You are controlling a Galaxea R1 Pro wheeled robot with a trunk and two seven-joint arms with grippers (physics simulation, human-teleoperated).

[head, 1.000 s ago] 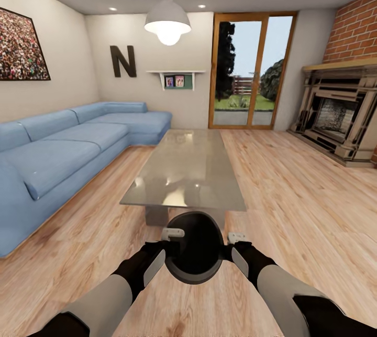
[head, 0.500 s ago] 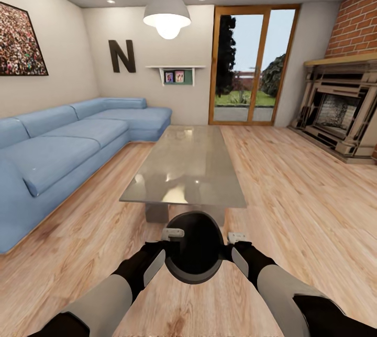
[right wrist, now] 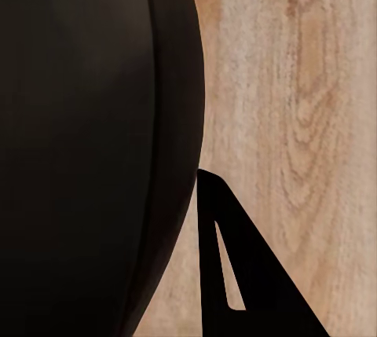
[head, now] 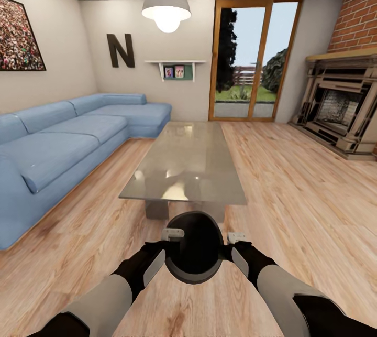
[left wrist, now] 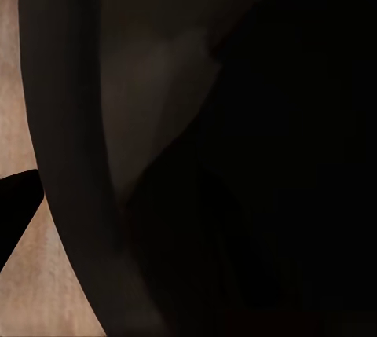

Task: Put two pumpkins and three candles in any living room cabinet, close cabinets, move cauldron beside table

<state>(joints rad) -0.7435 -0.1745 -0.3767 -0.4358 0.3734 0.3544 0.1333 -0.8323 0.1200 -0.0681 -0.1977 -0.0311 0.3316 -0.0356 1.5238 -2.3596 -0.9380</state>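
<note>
The glossy black cauldron (head: 193, 253) hangs between my two arms just above the wooden floor, its wide mouth facing up. My left gripper (head: 168, 242) is shut on its left rim and my right gripper (head: 233, 245) on its right rim. Directly beyond it stands the low table (head: 186, 164) with a reflective grey-brown top, its near end a short way off. In the left wrist view the cauldron's dark wall (left wrist: 236, 156) is very close, with one dark finger (left wrist: 12, 211) beside it. In the right wrist view the cauldron's belly (right wrist: 86, 133) sits beside a dark finger (right wrist: 236, 274) over floorboards.
A long blue corner sofa (head: 57, 143) runs along the left wall. A brick fireplace (head: 340, 106) stands at the right, and a wood-framed glass door (head: 251, 59) at the far wall. Open wooden floor (head: 303, 185) lies on both sides of the table.
The whole picture has shifted slightly, with the far wall sitting a little higher, so the camera has moved. The cauldron stays held the same way between both grippers.
</note>
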